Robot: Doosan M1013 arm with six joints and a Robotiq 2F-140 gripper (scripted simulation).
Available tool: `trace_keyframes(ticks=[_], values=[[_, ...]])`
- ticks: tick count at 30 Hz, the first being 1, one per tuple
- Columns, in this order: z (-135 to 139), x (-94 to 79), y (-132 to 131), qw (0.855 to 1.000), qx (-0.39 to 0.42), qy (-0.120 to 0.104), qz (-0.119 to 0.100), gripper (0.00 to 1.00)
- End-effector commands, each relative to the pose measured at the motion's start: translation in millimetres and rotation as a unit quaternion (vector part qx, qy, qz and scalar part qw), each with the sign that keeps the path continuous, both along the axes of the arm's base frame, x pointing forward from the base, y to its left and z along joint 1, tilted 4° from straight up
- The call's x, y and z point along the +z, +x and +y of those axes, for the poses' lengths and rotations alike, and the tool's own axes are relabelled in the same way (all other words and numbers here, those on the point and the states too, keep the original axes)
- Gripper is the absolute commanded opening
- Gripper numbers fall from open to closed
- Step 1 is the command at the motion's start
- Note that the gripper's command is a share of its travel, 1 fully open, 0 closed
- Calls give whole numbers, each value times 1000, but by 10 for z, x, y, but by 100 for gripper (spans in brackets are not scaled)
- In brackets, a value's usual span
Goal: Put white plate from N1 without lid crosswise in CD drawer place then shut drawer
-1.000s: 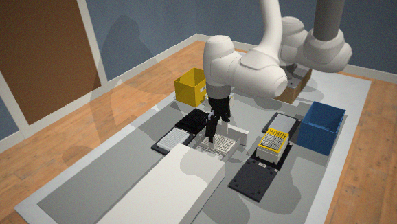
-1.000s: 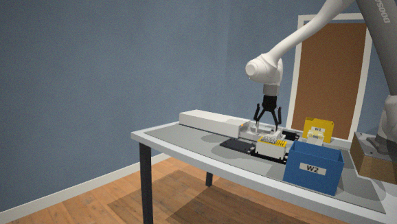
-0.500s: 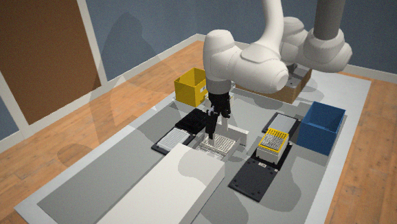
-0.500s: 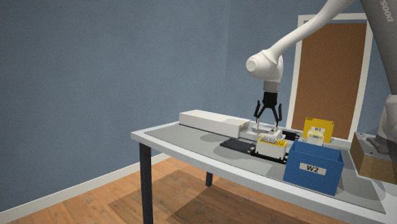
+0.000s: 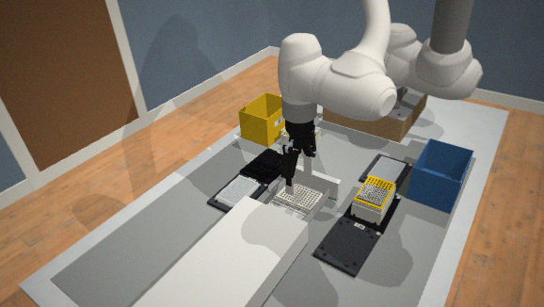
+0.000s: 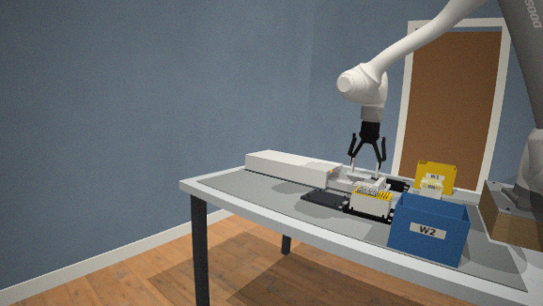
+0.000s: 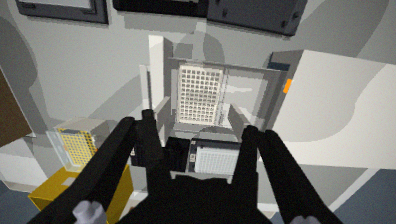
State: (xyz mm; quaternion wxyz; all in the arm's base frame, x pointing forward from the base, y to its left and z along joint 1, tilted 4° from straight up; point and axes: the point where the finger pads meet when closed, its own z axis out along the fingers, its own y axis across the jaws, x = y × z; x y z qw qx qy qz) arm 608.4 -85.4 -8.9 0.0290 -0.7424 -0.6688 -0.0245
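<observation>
The white plate (image 5: pixel 301 197) lies flat in the open drawer (image 5: pixel 311 187) of the cooler CD (image 5: pixel 235 254), in the place nearer the bar handle (image 5: pixel 325 181). In the wrist view the plate (image 7: pixel 200 95) has its long side across the drawer, and the place beside it (image 7: pixel 245 97) is empty. CD's lamp (image 7: pixel 287 86) is amber. My gripper (image 5: pixel 289 176) hangs above the plate, open and empty. Its fingers (image 6: pixel 364 171) are spread clear of the plate, as the wrist view (image 7: pixel 196 125) also shows.
Left of the drawer, a white plate (image 5: pixel 237 190) and a black plate (image 5: pixel 265 165) sit in nests. The yellow-topped tip box (image 5: pixel 374 198) and a lidded plate (image 5: pixel 388 169) stand to the right. A yellow bin (image 5: pixel 261 119) and a blue bin (image 5: pixel 440 174) flank them.
</observation>
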Motion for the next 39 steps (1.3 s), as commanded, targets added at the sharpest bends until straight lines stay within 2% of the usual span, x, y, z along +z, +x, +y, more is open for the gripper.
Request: trace_keyframes(ticks=[1, 39], values=[[-2, 38, 0, 1000, 0, 0, 0, 66], [-35, 463, 1, 1000, 0, 0, 0, 66]])
